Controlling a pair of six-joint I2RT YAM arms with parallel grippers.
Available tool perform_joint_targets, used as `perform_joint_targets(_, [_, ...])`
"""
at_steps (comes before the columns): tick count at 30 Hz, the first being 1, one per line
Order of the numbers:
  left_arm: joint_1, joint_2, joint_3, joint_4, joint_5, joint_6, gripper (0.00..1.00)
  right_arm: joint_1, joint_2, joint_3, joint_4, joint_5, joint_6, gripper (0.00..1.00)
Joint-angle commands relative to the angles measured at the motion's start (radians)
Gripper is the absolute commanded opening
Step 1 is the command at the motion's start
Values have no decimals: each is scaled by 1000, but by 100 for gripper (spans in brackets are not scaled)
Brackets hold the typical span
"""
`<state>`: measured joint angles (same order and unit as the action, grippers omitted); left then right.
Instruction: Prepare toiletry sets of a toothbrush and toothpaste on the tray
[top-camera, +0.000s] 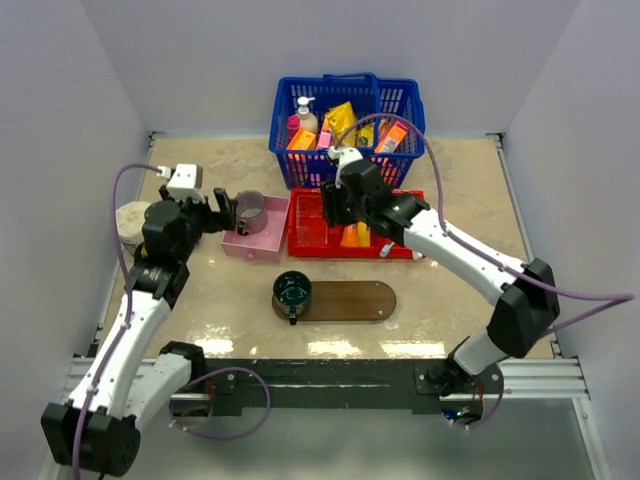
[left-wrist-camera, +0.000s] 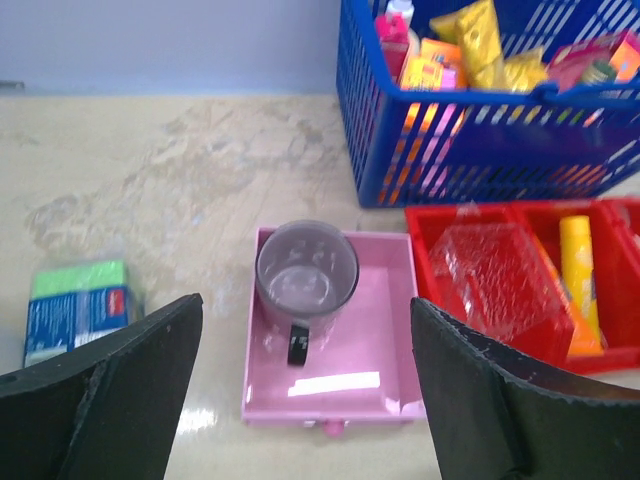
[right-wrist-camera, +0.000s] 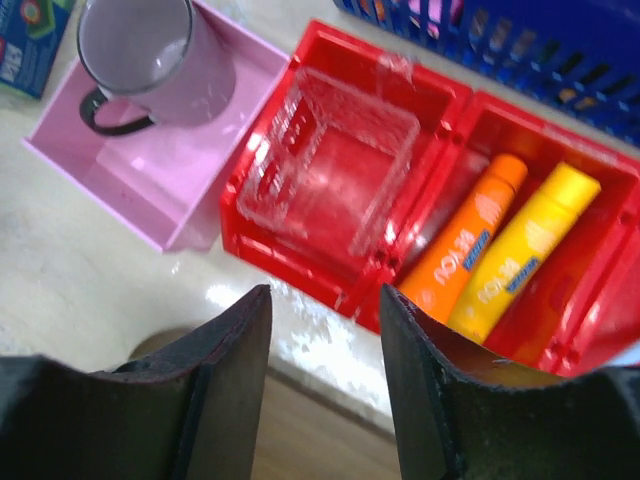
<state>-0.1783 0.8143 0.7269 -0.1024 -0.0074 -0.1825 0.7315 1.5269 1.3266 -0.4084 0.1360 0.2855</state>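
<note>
Top external view: the tray (top-camera: 350, 302) lies on the counter (top-camera: 450, 180) at lower centre of the frame, with a dark teal cup (top-camera: 292, 292) standing on its left end. Just above it sits the red bin (top-camera: 305, 243), and an orange toothpaste tube (top-camera: 350, 237) shows in the bin's middle compartment, apart from the tray. The right tool (top-camera: 332, 210) hangs over the bin's left part; from up here I cannot tell how far its jaws stand. Left of the bin is the pink box (top-camera: 250, 248) with a mug (top-camera: 250, 212) in it. The left tool (top-camera: 228, 212) is just beside the mug, on its left. A blue basket (top-camera: 345, 120) of packets fills the upper centre.

Left wrist view: the left tool (left-wrist-camera: 305, 320) is spread wide, one finger in each lower corner and nothing between them. Beyond, the pink box sits at lower centre with the mug upright in its far left part. At right, the red bin holds a clear plastic container (left-wrist-camera: 495, 275) in its left compartment and a yellow toothpaste tube (left-wrist-camera: 578, 265) in the next. A green and blue packet (left-wrist-camera: 78, 305) lies on the counter at far left.

Right wrist view: the right tool (right-wrist-camera: 322, 300) has its jaws moderately apart, gripping nothing. Brown wood of the tray (right-wrist-camera: 320, 440) shows between them at the bottom edge. Above, the orange toothpaste tube (right-wrist-camera: 465, 245) and the yellow one (right-wrist-camera: 525, 255) lie side by side, touching, in the bin's middle compartment, right of the clear container.
</note>
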Motion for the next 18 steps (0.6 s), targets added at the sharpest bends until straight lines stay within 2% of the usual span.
perform_joint_targets(1, [3,88,95,177,38,-32,88,5,79,134,-7,-10,-17,48])
perform_joint_targets(10, [2,-41,-21,142,-78,25,89,77,294,330,-116,86,-22,43])
perform_joint_targets(12, [2,-44,-17,138,-85,26,89,81,347,385,-127,91,-16,43])
perform_joint_targets(16, [2,-37,-9,130,-56,17,89,126,456,561,-239,235,-22,41])
perform_joint_targets(18, [2,-35,-9,130,-49,14,89,128,496,589,-251,234,-13,40])
